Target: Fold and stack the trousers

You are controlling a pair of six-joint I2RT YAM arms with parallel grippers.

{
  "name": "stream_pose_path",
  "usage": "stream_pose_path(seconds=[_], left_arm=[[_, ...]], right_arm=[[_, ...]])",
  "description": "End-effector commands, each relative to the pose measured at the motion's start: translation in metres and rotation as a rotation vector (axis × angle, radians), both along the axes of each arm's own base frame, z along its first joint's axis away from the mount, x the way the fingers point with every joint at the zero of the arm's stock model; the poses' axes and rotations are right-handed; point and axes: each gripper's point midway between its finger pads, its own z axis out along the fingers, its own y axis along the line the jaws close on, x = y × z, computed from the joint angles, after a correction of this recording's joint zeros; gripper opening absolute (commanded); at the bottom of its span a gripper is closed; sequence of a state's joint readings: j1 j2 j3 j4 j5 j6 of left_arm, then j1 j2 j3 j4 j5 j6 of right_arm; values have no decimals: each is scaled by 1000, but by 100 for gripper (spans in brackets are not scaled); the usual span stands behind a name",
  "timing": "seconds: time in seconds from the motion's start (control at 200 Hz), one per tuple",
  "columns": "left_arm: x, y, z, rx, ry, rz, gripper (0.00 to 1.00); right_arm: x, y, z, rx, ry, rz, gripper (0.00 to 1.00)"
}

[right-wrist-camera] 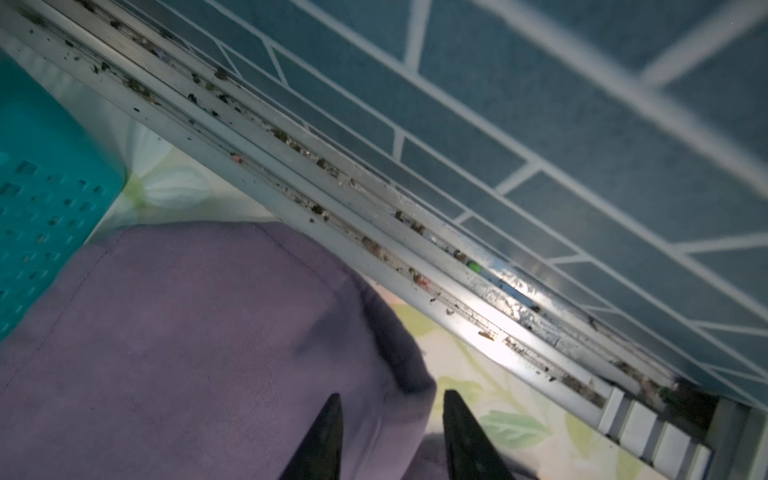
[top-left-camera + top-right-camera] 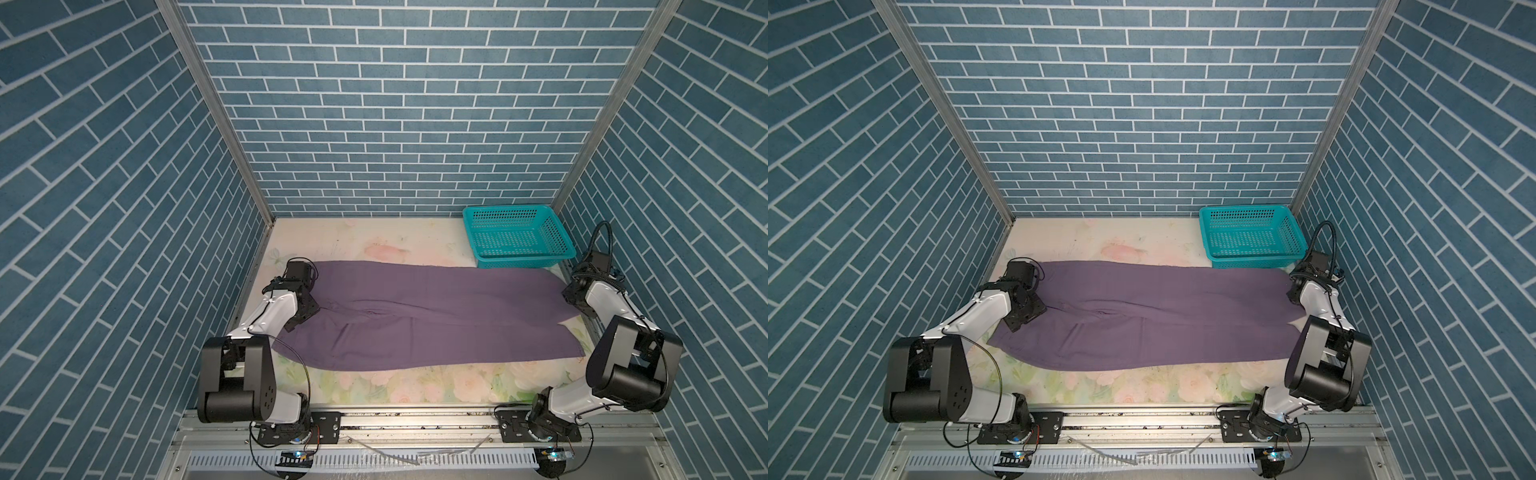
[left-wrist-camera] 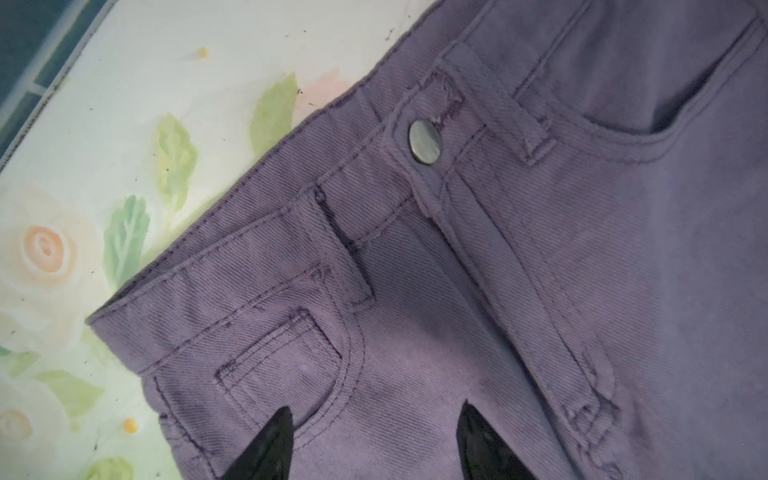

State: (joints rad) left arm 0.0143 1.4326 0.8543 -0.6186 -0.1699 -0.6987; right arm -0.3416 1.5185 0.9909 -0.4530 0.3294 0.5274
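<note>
At the left edge of the pale floral-printed tabletop (image 2: 415,386), the left gripper (image 3: 376,409) hangs released over the waist end of the muted purple, long-legged cloth trousers (image 2: 436,320). Its two dark fingers (image 3: 274,444) stand apart above a front pocket, with flat cloth between them and nothing pinched. In the left wrist view the waistband (image 3: 232,266) runs slantwise with its round grey metal button (image 3: 424,141) fastened, and a wide stretch of bare tabletop shows beyond it before the blue wall. In both top views the trousers lie flat, stretched almost the full width of the tabletop, with the legs running to the right and parting slightly. A strip along the near edge stays bare, and a wider bare patch lies behind the trousers towards the back wall. At the far right corner sits the teal perforated plastic basket (image 2: 519,262). Its front wall is just beside the far trouser leg's edge, but whether they touch cannot be told. On the right, the right gripper (image 1: 392,395) is also released, its fingers apart and straddling the hem edge of that leg. The far part of the hem reaches the grey metal rail (image 1: 374,208) under the right wall.
</note>
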Motion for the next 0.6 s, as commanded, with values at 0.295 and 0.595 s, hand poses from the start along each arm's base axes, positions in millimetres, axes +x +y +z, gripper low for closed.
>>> stream_pose_path(seconds=[0.295,0.595], left_arm=[[-23,-14,26,-43,-73,-25,64],[-70,-17,31,-78,-55,14,77]], right_arm=[[-83,67,-12,196,27,52,34],[-137,64,-40,284,-6,-155,75]])
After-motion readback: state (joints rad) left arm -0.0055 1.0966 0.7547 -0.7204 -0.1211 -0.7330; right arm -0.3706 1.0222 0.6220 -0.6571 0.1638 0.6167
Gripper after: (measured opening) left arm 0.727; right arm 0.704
